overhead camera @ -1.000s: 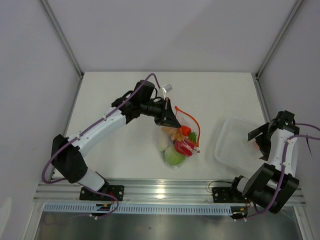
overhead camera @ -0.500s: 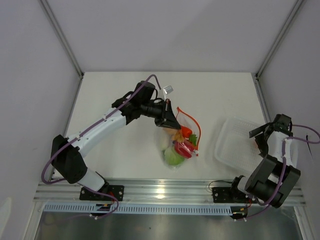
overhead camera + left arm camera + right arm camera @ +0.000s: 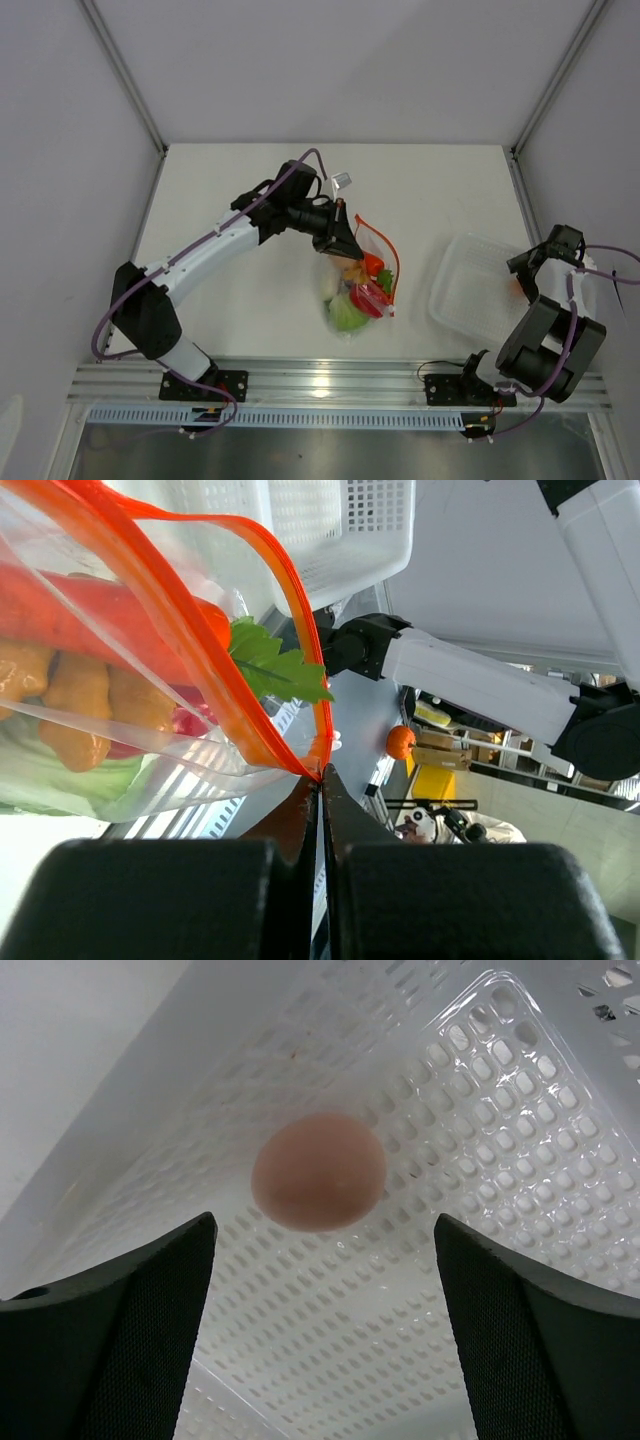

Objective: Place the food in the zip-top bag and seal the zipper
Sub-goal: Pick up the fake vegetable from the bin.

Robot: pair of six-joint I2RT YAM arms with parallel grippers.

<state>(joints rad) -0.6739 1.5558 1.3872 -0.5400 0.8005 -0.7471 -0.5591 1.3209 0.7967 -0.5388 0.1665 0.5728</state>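
The clear zip-top bag (image 3: 357, 287) hangs near the table's middle, its mouth gaping. My left gripper (image 3: 341, 234) is shut on one end of the orange zipper (image 3: 240, 670), pinching it at the fingertips (image 3: 321, 778). Food sits inside the bag: a green cabbage, a red pepper (image 3: 369, 295) and an orange-yellow lumpy piece (image 3: 80, 705). A pink food piece (image 3: 318, 1170) lies in the white basket (image 3: 480, 1090). My right gripper (image 3: 322, 1235) hovers open just above that piece, one finger on each side, not touching it. In the top view the right gripper (image 3: 523, 267) is over the basket's right edge.
The white perforated basket (image 3: 468, 290) stands at the right of the table, close to the right arm's base. White walls enclose the table on the left, back and right. A metal rail runs along the near edge.
The right arm has folded in and brought its gripper down into the basket, its jaws narrowing a little. The left gripper has shifted slightly with the bag's corner.
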